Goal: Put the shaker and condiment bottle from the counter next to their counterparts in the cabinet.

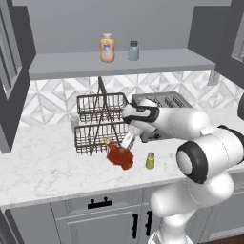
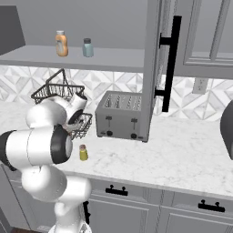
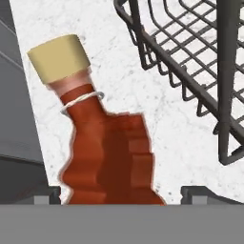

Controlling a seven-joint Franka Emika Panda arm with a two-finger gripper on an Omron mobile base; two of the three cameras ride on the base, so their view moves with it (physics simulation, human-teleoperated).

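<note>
1. End effector [image 3: 121,193]: jaws wide, straddling the condiment bottle [image 3: 107,152]; apparently not yet clamped.
2. Condiment bottle: tilted on the surface [image 1: 43,167], beside the wire rack [image 1: 100,124]. Rigid, ribbed, probably slick; take the bulbous body.
3. Arm: reaching forward and down.
4. Shaker [image 1: 150,161]: upright, near the bottle.

The white marble table [image 1: 43,167] is carrying the condiment bottle [image 1: 119,156], lying tipped right under the end effector [image 1: 125,144], the shaker [image 1: 150,161] standing just beside, and the wire rack [image 1: 95,126] and toaster [image 2: 122,115] sitting behind.
</note>
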